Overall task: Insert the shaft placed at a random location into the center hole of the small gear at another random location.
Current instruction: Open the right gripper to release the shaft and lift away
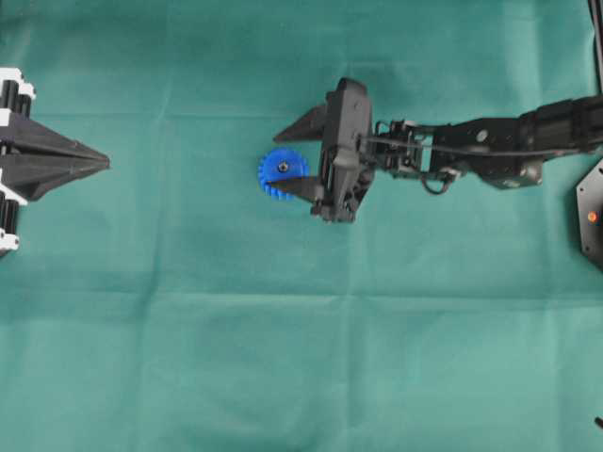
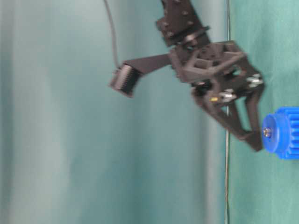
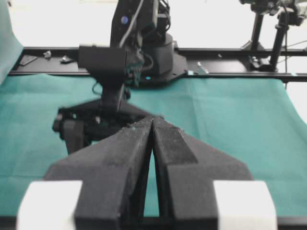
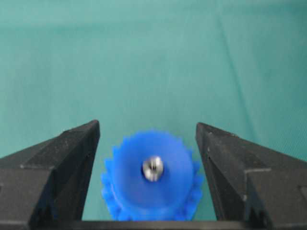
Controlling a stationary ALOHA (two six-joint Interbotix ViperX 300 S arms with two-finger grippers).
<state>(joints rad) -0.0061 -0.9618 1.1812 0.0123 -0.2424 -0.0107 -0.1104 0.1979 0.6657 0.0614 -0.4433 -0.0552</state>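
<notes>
The small blue gear (image 1: 273, 180) lies flat on the green cloth near the middle of the table. The silver shaft (image 1: 283, 168) stands in the centre hole of its hub, with only its shiny end showing (image 4: 152, 168). My right gripper (image 1: 273, 160) is open and empty, with one finger on each side of the gear (image 4: 152, 191) and apart from it. In the table-level view its fingertips (image 2: 256, 145) are just beside the hub (image 2: 280, 133). My left gripper (image 1: 105, 165) is shut and empty at the far left edge, its jaws together (image 3: 152, 120).
The green cloth (image 1: 283, 358) covers the whole table. The right arm (image 1: 490, 146) stretches in from the right edge. A dark mount with a red light (image 1: 592, 217) sits at the right edge.
</notes>
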